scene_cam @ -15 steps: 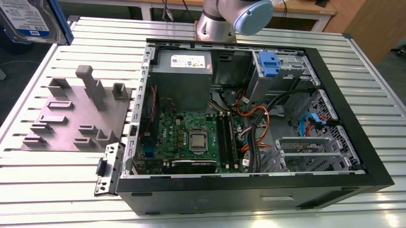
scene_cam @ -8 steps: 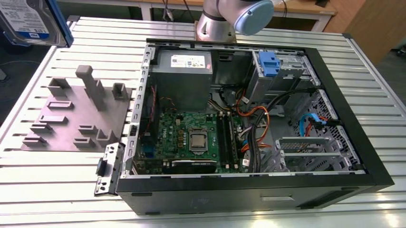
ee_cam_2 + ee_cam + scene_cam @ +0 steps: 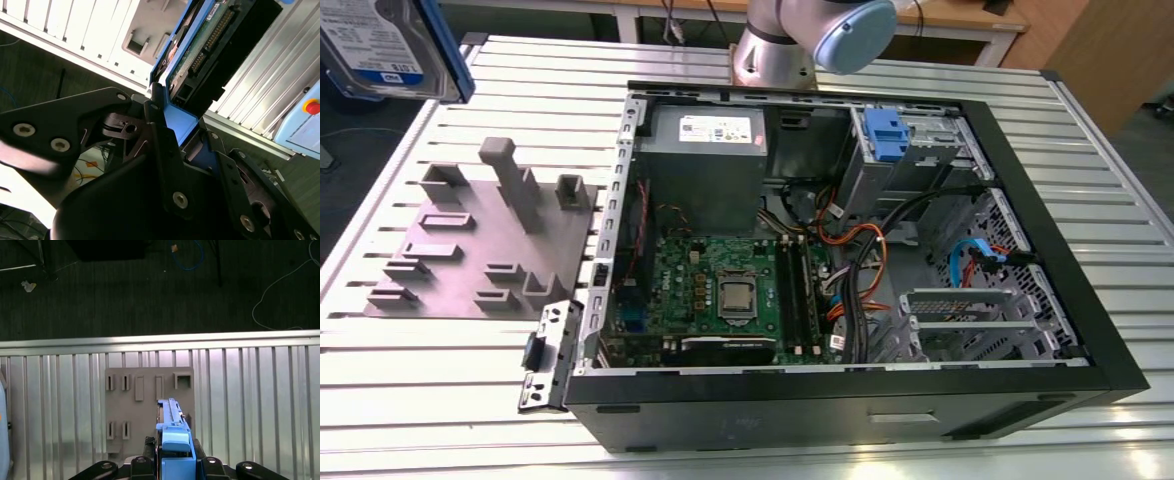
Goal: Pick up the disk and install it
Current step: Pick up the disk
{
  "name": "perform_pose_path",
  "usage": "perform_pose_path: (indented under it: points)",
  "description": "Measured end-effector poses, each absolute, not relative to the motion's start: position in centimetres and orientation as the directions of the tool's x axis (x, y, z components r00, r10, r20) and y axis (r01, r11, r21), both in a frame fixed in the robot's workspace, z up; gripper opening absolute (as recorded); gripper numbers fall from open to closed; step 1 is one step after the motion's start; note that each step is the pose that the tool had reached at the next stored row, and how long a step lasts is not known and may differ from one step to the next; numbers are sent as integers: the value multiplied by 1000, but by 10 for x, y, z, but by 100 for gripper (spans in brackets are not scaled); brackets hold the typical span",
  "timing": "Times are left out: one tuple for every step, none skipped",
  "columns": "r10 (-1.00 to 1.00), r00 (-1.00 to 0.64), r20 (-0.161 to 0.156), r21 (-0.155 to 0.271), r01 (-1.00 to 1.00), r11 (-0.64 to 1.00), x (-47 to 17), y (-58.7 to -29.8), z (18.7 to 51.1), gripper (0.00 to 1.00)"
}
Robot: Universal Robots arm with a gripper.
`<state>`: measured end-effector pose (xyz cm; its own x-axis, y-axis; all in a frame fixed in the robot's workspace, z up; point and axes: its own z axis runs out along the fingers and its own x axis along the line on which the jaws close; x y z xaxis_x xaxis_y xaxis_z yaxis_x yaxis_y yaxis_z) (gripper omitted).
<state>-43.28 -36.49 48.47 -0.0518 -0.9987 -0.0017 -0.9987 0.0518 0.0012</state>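
Pickup looks done: the disk (image 3: 380, 45) hangs in the air at the exterior view's upper left, well above the worktop (image 3: 440, 400) and apart from the case (image 3: 854, 405). The claw (image 3: 180, 125) is clamped on the disk's blue rail, seen in both wrist views. In the first wrist view the disk (image 3: 172, 415) is edge-on over the grey plate (image 3: 145, 415), with the worktop's far edge and dark floor beyond.

I judge the carry-over stage to be in hand, with the install not yet done. That part calls for bringing the disk across to the case and squaring it to a bay. I cannot tell which bay is meant.

Between disk and case the way looks open, except for the tall pegs on the plate (image 3: 467, 250). Inside the case room is tight: the cables (image 3: 854, 240) lie beside the cage with the blue latch (image 3: 887, 135), and the case's raised walls ring everything.
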Motion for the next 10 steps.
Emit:
perform_pose_path:
  points:
    - [-999,-52,-2,1,-999,52,-432,-365,485,36]
    - [-999,-52,-2,1,-999,52,-432,-366,485,36]
    - [-999,-52,-2,1,-999,52,-431,-366,485,36]
    - [-999,-52,-2,1,-999,52,-430,-367,485,36]
    - [-999,-52,-2,1,-999,52,-429,-367,485,36]
    - [-999,-52,-2,1,-999,52,-428,-367,485,36]
    - [-999,-52,-2,1,-999,52,-427,-367,485,36]
    - [-999,-52,-2,1,-999,52,-426,-367,485,36]
    - [-999,-52,-2,1,-999,52,-425,-367,485,36]
    - [-999,-52,-2,1,-999,52,-424,-367,485,36]
